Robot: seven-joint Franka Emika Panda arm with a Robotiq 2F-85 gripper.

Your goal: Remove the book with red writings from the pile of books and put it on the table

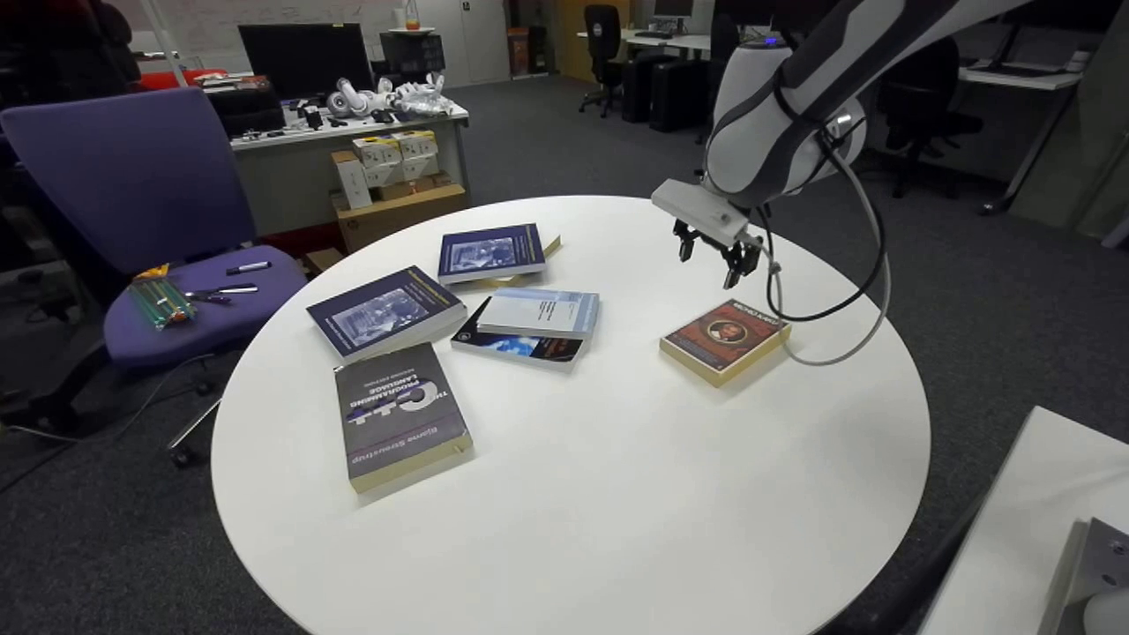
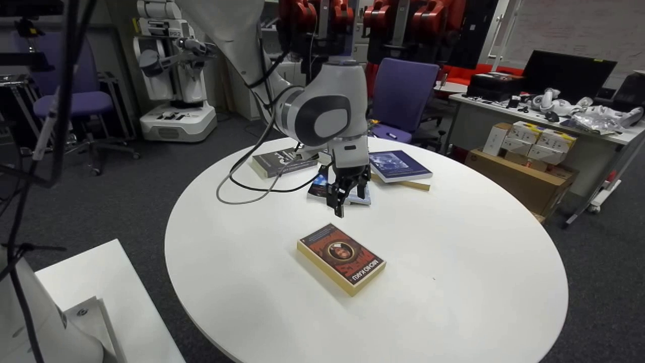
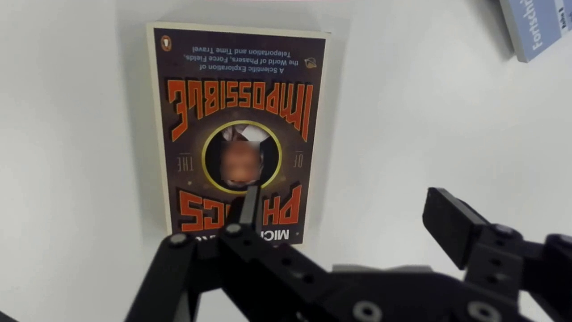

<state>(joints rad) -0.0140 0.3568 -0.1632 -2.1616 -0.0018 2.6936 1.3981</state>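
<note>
The book with red writings [image 1: 726,339] lies flat and alone on the white round table [image 1: 635,494]. It also shows in an exterior view [image 2: 342,257] and in the wrist view [image 3: 239,105], with a dark cover, orange-red title and round portrait. My gripper [image 1: 708,263] is open and empty above the table, raised over the book and apart from it. It also shows in an exterior view [image 2: 348,201]. In the wrist view the gripper [image 3: 342,194] has one finger overlapping the book's lower cover, the other finger off to the book's right.
A light blue book [image 1: 540,312] lies on a black book [image 1: 520,346]. A dark blue book [image 1: 492,251] rests on a yellowish one [image 1: 553,245]. Another dark blue book [image 1: 388,313] and a thick grey book [image 1: 401,410] lie nearby. Cables [image 1: 869,291] hang from the arm.
</note>
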